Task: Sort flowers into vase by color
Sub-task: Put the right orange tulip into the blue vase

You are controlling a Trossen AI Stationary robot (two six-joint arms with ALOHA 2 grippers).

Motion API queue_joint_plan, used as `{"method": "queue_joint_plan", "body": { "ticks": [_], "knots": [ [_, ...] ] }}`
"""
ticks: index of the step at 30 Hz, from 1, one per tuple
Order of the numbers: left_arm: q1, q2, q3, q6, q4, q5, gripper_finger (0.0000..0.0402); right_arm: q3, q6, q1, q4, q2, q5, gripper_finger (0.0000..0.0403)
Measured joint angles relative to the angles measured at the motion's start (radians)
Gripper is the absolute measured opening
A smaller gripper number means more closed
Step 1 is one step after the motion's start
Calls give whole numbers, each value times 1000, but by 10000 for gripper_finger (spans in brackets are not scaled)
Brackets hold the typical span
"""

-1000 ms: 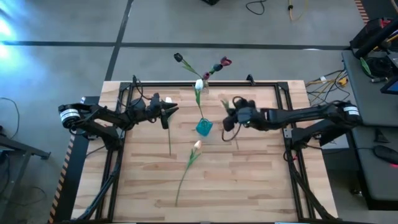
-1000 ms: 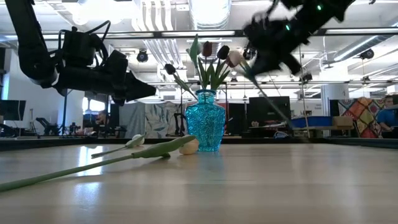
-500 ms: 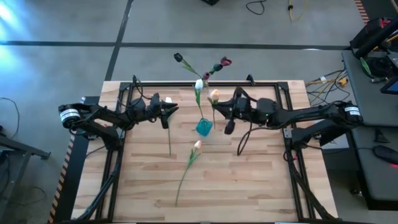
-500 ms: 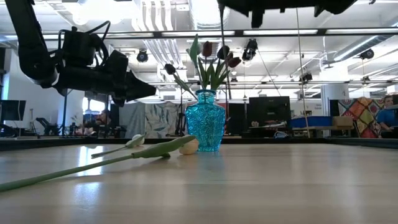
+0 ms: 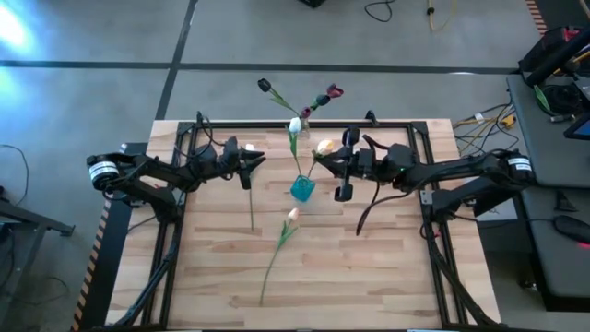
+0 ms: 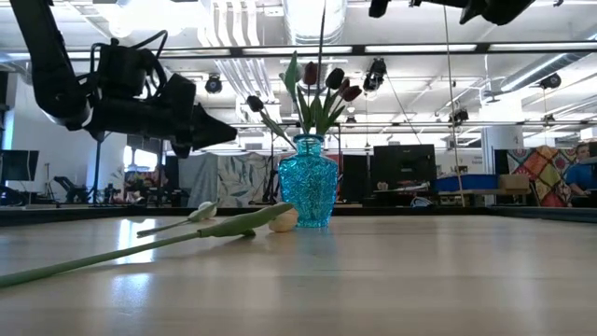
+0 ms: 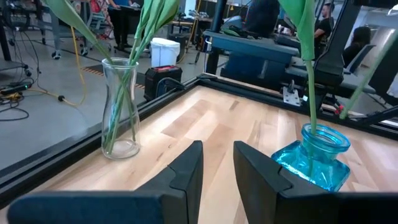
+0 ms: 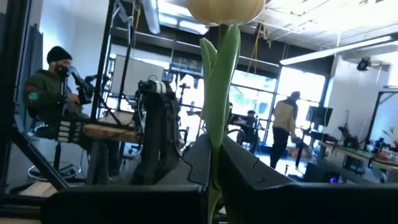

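My right gripper [image 5: 337, 166] is shut on a peach-cream tulip [image 5: 324, 146] just right of the blue glass vase [image 5: 301, 189]. The tulip's stem [image 6: 323, 37] stands upright above the vase [image 6: 309, 182] in the low view. A white tulip [image 5: 295, 125] stands with its stem in the blue vase. Dark maroon tulips [image 5: 329, 93] stand in a clear vase [image 7: 120, 106] at the far edge. Another peach tulip [image 5: 291, 215] and a white tulip [image 6: 202, 211] lie flat on the table. My left gripper [image 5: 255, 160] hovers open, left of the vases. My right gripper pinches the peach-cream tulip's stem [image 8: 214, 155] between its two fingers [image 8: 249, 165], some way below the head [image 8: 225, 9]. The fingers come in level from the table's right, across the stem. The tulip is upright and lifted clear of the table; its lower end is hidden.
The wooden table [image 5: 387, 277] has a black frame rail [image 5: 396, 124] around it. The stems of the two lying tulips [image 5: 272, 263] run toward the near edge. Cables and equipment sit on the floor to the right. People show in the room beyond.
My right gripper has moved left toward the blue vase and risen out of the top of the low view. The peach-cream tulip has turned from slanting to upright, and its head has come up beside the white tulip. The left arm has barely shifted.
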Motion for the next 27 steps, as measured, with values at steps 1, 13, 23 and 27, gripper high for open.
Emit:
{"method": "queue_joint_plan", "body": {
  "ticks": [1, 13, 23, 27],
  "knots": [
    [0, 0, 1, -1, 0, 0, 74, 0, 0, -3, 12, 9, -1, 13],
    [0, 0, 2, -16, -13, 0, 74, 0, 45, -50, 79, 111, 0, 13],
    [0, 0, 1, -16, -33, 3, 74, 0, 45, -56, 148, 229, 52, 13],
    [0, 0, 1, -18, -37, 3, 75, 0, 45, -56, 143, 264, 88, 13]
  ]
}}
